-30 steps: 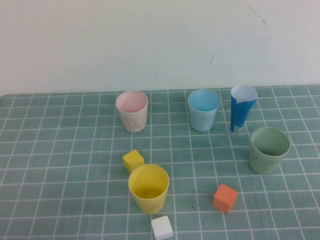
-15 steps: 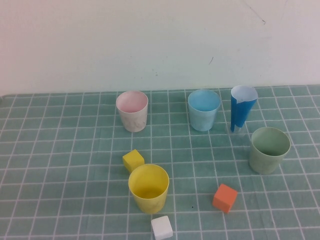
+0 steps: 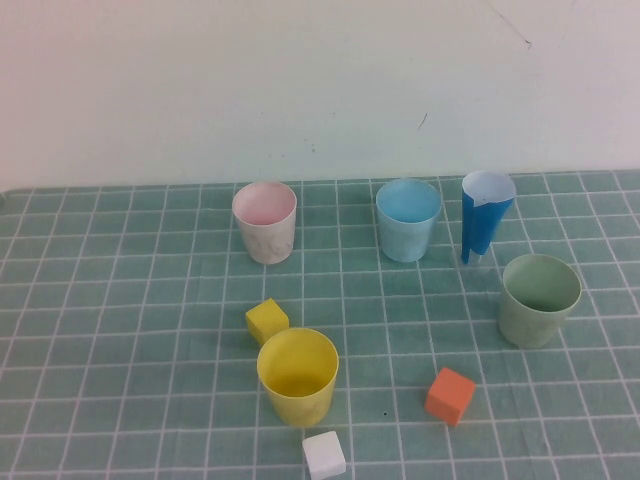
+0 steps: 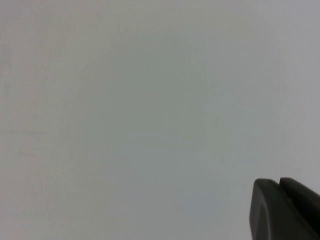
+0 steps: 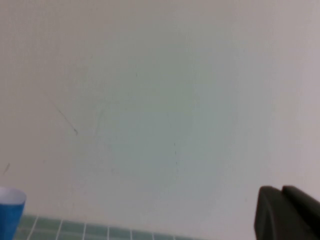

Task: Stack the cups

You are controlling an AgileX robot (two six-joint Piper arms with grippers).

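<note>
So nothing's stacked yet: the pink cup (image 3: 264,222), blue cup (image 3: 408,219), green cup (image 3: 539,299) and yellow cup (image 3: 297,376) all stand upright and apart on the counter (image 3: 120,330), mouths up, ready for nesting. The left tool (image 4: 285,210) and right tool (image 5: 287,212) are both closed and empty, pulled back facing the wall, and being raised.

No visible change since earlier frames.

A: How much of the robot shows?

B: Very little. From each wrist camera only a dark corner of the gripper shows: the left gripper (image 4: 285,210) is a matte black, blocky piece with rounded edges.

A: And the right gripper (image 5: 287,212)?

B: Same black, smooth moulding, two slabs pressed together with a thin seam between.
</note>
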